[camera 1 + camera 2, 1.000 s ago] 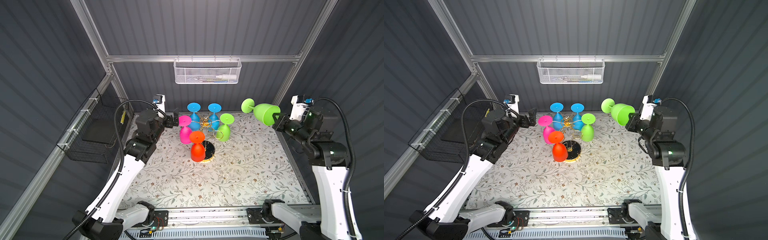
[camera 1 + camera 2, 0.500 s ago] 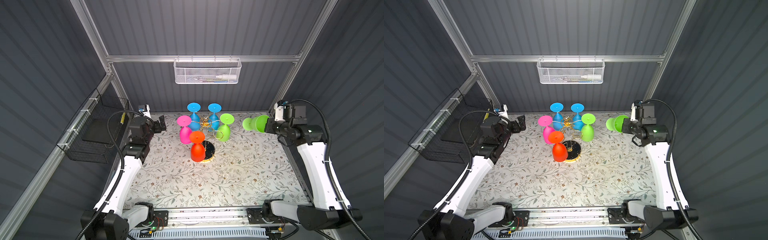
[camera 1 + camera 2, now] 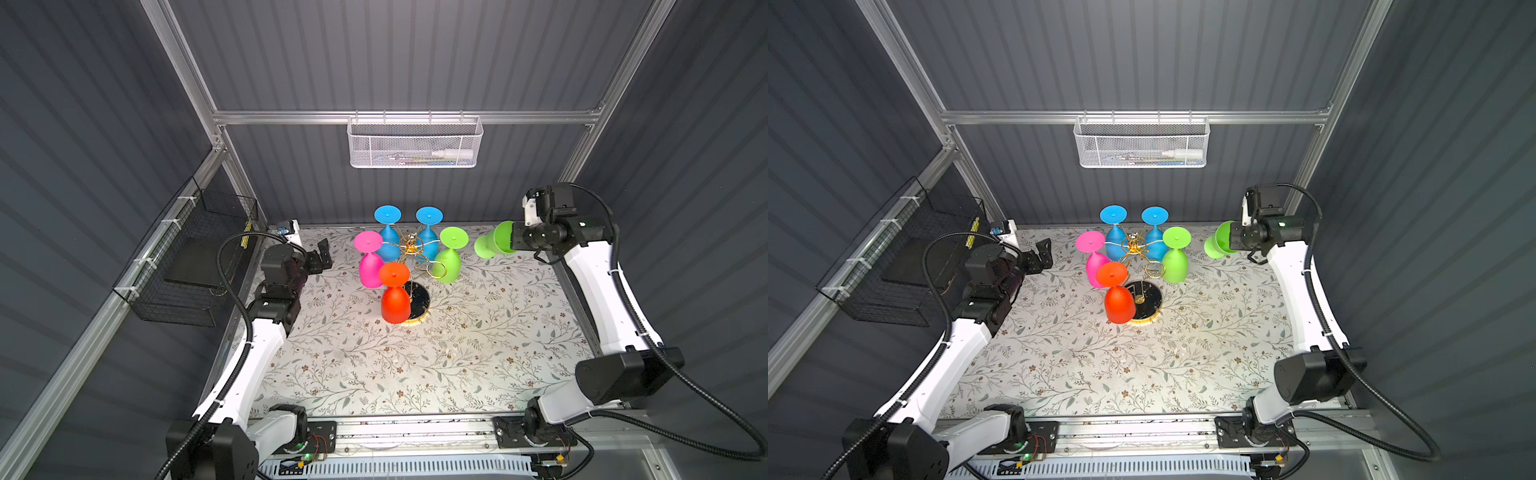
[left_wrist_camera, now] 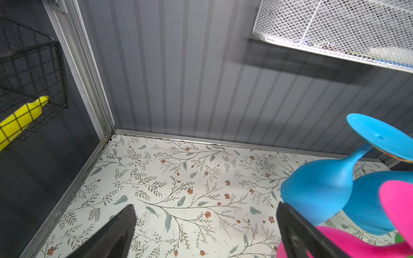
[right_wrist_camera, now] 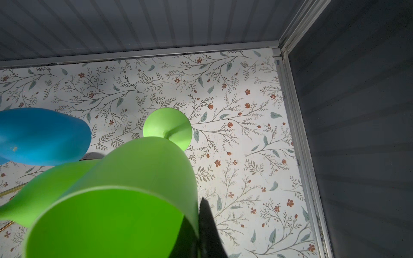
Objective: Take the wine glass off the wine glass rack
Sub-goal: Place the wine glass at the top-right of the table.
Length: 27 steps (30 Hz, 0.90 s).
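Right claw (image 3: 512, 245) gripping green wine glass (image 3: 493, 246) rim, apart from rack (image 3: 409, 248); left claw (image 3: 322, 256) agape, empty

The wine glass rack (image 3: 410, 248) is gold with a black base (image 3: 420, 296), holding two blue glasses (image 3: 388, 246), a pink glass (image 3: 371, 271), a red-orange glass (image 3: 395, 304) and a lime-green glass (image 3: 448, 266); the separate wine glass (image 3: 495, 244) is lime green too. The desk (image 3: 457, 357) is white with grey-green sprigs and rust-red flowers.

Matt plastic-looking wine glass (image 3: 496, 241), shiny gold wire wine glass rack (image 3: 409, 248), white metal mesh basket (image 3: 415, 145)
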Each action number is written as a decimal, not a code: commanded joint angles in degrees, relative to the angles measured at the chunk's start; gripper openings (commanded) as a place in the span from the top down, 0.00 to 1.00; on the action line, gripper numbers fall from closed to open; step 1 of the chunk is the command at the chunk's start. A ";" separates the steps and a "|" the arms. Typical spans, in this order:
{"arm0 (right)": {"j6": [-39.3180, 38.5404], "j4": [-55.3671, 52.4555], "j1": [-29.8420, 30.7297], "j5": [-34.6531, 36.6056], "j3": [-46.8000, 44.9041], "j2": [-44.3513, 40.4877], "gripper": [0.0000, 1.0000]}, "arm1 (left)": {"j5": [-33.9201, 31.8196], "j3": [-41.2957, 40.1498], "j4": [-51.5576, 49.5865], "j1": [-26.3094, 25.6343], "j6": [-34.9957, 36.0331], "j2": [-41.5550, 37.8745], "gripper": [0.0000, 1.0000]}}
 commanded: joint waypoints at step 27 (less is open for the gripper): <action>-2.85 -7.71 1.33 -0.93 22.69 28.58 1.00 | 1.22 -1.44 -0.34 0.33 4.27 -2.43 0.00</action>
